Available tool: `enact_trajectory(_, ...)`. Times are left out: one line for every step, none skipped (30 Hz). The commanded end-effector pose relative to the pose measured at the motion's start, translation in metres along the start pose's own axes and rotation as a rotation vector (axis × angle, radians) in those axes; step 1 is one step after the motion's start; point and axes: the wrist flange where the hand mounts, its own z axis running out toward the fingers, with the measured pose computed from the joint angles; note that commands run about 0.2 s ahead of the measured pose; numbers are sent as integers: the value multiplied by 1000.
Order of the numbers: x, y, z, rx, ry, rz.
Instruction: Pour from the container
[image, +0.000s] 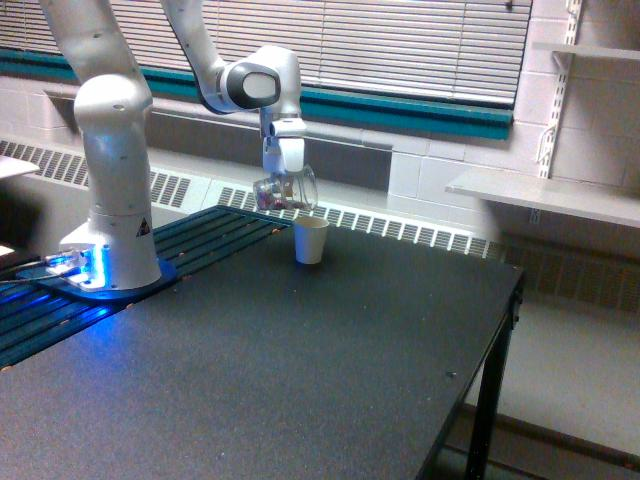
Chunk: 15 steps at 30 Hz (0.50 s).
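Item 1: gripper (283, 180), one, white, at the wrist of the single arm, pointed sideways above the far side of the table. Clamped on the container.

Item 2: container (283, 193), one, small clear plastic cup, held in the gripper and tilted well over on its side, mouth toward the exterior view's right. Reddish-pink and pale bits show through its wall, gathered low toward the exterior view's left. It hangs in the air, clear of the tabletop, just above and slightly to the exterior view's left of the paper cup's rim, apart from it.

Item 3: paper cup (311, 241), one, opaque white, upright on the table, directly below the container's mouth end.

Item 4: table (300, 370), one, dark speckled top, black leg at the exterior view's right.

Item 5: arm base (112, 170), one, white column on the exterior view's left, blue glow at its foot.

Item 6: wall shelf (545, 195), two boards seen in part at the exterior view's right
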Motion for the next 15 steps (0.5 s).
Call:
enact_trajectory(-5, 5, 12, -29, -41, -65)
enact_trajectory(-6, 5, 13, -33, -45, -70)
enact_trajectory(-7, 5, 15, -36, -51, -74)
enact_trajectory(-8, 5, 16, -38, -56, -78)
enact_trajectory(-8, 4, 17, -39, -60, -83)
enact_trajectory(-8, 4, 17, -38, -62, -86)
enact_trajectory(-7, 5, 17, -39, -65, -85)
enact_trajectory(-7, 5, 18, -41, -67, -86)
enact_trajectory(-5, 6, 18, -44, -68, -87)
enact_trajectory(-4, 7, 19, -46, -68, -88)
enact_trajectory(-2, 8, 19, -48, -68, -88)
enact_trajectory(0, 9, 18, -50, -69, -88)
enact_trajectory(1, 9, 18, -52, -69, -91)
enact_trajectory(3, 9, 18, -53, -69, -95)
enact_trajectory(5, 9, 17, -54, -68, -98)
